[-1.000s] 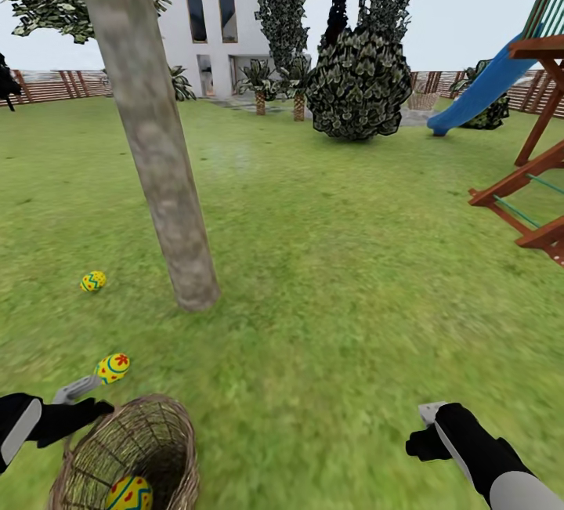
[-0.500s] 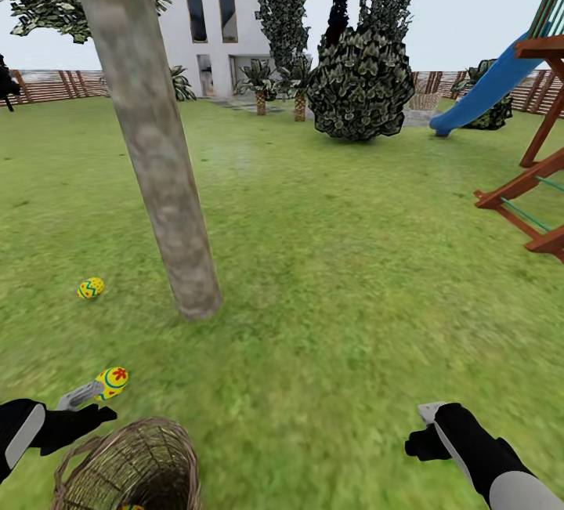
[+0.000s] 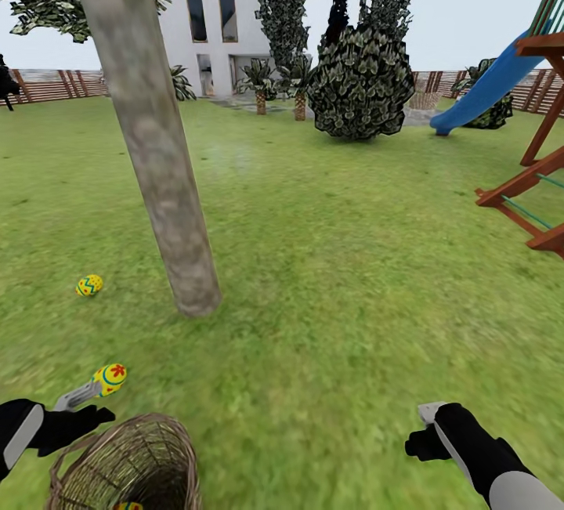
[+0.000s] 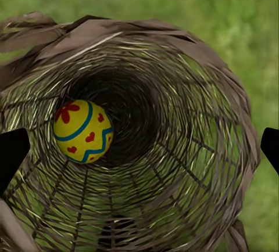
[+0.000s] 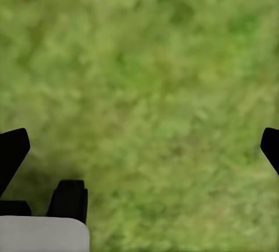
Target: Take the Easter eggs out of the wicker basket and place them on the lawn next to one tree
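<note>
Nearest, at the lower left of the head view, the wicker basket (image 3: 168, 447) stands on the lawn (image 3: 337, 283). One Easter egg (image 4: 83, 130) lies deep inside it against the woven wall. The left hand (image 3: 69, 406) hangs above the basket's rim. In the left wrist view its two dark fingertips (image 4: 11, 154) sit wide apart at the picture's edges, released and grasping nothing.

The right hand (image 3: 429, 425) hovers over bare grass at the lower right. In the right wrist view its fingertips (image 5: 13, 150) are also spread wide and empty.

Just past the left hand's grey finger, a second egg (image 3: 110, 378) shows against the grass; I cannot tell whether the finger touches it.

Farther on, the tree (image 3: 160, 173) rises from the lawn as a thick grey-brown trunk, leaning slightly. A third egg (image 3: 89, 285) lies on the grass near its base, to the left.

Beyond, a wooden playset (image 3: 540, 181) with a blue slide (image 3: 478, 95) stands at the right, a dark leafy bush (image 3: 360, 83) in the middle. A white house (image 3: 207, 20) and a brown slatted fence (image 3: 55, 85) close the garden.
</note>
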Robot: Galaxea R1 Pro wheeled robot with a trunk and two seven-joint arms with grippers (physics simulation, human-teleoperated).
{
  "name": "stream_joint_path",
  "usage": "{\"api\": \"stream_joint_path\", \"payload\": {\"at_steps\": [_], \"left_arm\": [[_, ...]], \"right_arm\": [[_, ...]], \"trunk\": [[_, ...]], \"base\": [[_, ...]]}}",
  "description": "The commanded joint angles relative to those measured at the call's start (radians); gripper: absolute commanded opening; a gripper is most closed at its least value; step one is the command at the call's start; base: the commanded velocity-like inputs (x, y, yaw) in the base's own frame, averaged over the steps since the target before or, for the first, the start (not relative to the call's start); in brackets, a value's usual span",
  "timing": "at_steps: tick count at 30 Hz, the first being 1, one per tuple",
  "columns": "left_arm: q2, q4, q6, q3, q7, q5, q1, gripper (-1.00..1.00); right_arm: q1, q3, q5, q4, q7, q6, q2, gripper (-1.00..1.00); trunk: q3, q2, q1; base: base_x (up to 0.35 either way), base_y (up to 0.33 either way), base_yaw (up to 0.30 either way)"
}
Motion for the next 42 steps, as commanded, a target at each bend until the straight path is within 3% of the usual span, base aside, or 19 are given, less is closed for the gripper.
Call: {"api": "stream_joint_path", "payload": {"at_steps": [1, 10, 42], "left_arm": [[0.002, 0.000, 0.005, 0.005, -0.005, -0.004, -0.001, 1.00], [0.006, 0.041, 0.000, 0.005, -0.006, -0.007, -0.001, 1.00], [0.004, 0.043, -0.005, 0.003, -0.006, -0.008, -0.001, 1.00]], "right_arm": [[0.000, 0.004, 0.009, -0.002, 0.007, 0.004, -0.001, 1.00], [0.000, 0.003, 0.009, -0.002, 0.007, 0.004, -0.003, 1.00], [0.000, 0.001, 0.008, -0.002, 0.007, 0.004, -0.007, 1.00]], "trunk": [[-0.004, -0.008, 0.004], [-0.032, -0.071, 0.038], [-0.133, -0.295, 0.161]], "base": [[0.000, 0.000, 0.000], [0.000, 0.000, 0.000], [0.000, 0.000, 0.000]]}}
